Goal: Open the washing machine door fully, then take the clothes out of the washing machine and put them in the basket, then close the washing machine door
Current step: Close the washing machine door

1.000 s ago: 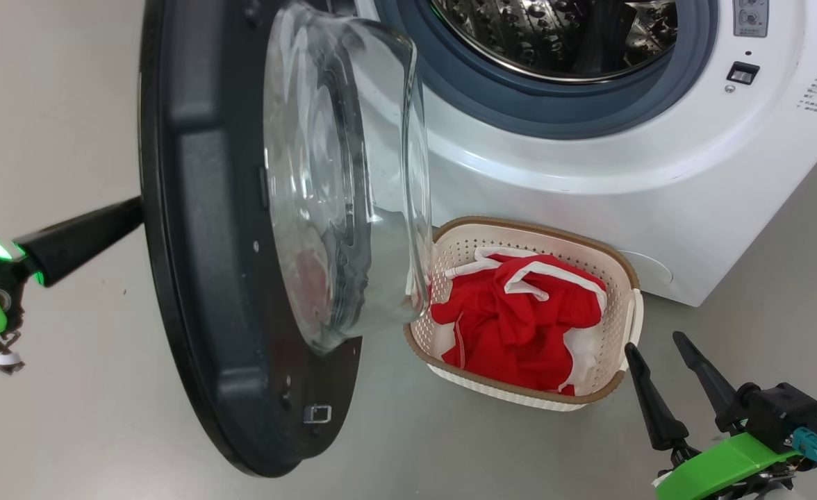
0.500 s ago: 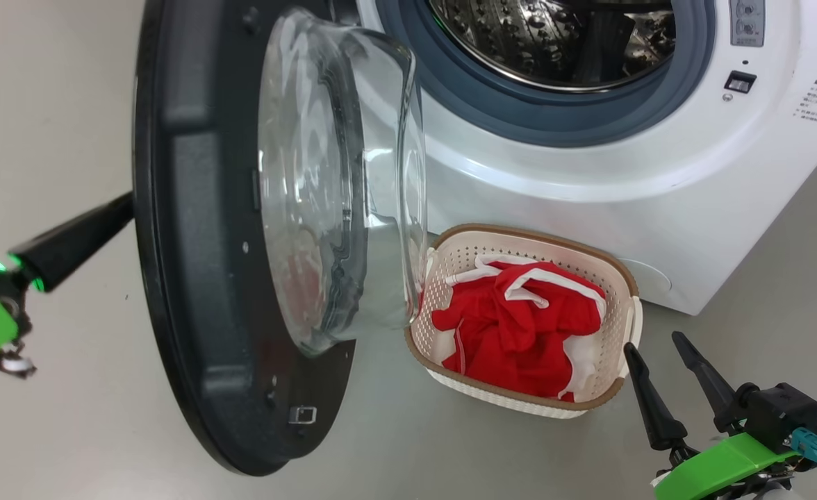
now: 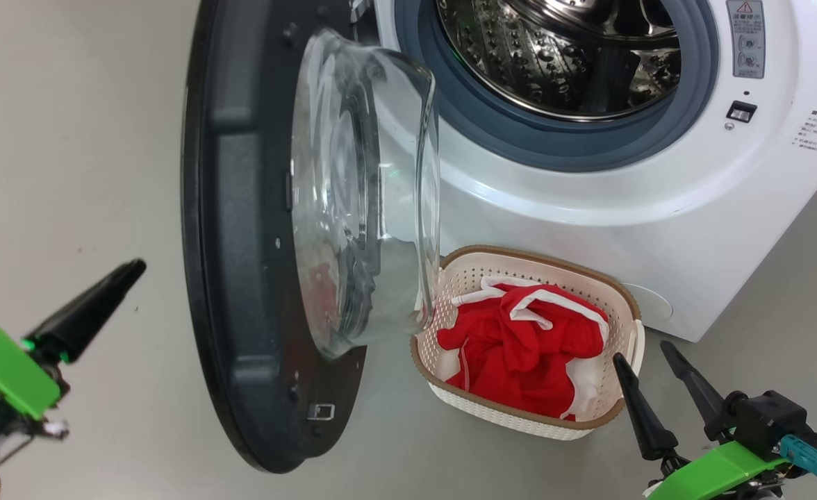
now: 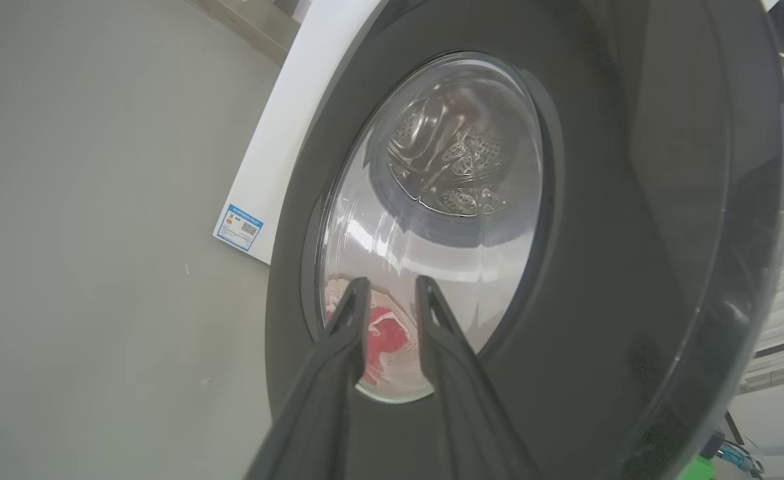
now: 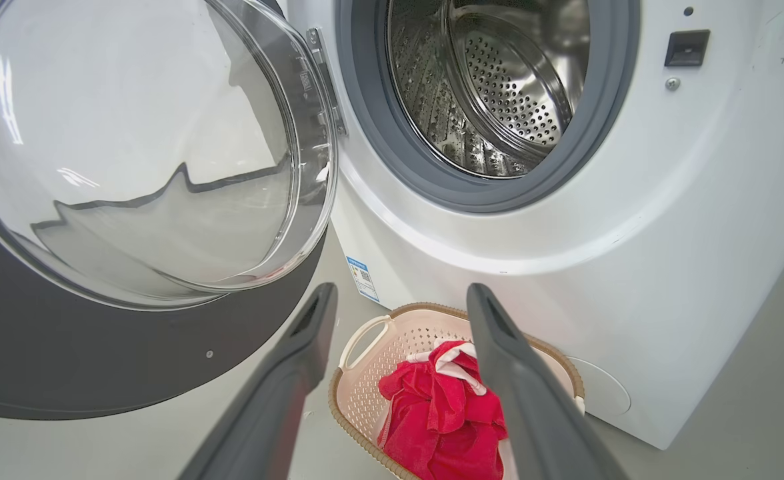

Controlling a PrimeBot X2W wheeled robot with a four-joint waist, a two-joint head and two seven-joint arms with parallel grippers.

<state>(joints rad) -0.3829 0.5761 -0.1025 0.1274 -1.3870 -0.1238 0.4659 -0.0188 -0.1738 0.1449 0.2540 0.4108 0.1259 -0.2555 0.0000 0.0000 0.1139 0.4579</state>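
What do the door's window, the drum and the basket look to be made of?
Door window: seemingly clear glass, glossy, with sharp reflections. Drum: likely polished steel, mirror-bright and perforated. Basket: apparently matte cream plastic with moulded holes; its brown rim looks woven, possibly plastic too.

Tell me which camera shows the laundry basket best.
The head view: the basket shows almost whole, red clothes inside. The right wrist view crops its near end, and a finger of the right gripper crosses it. In the left wrist view it is a reddish blur through the door glass.
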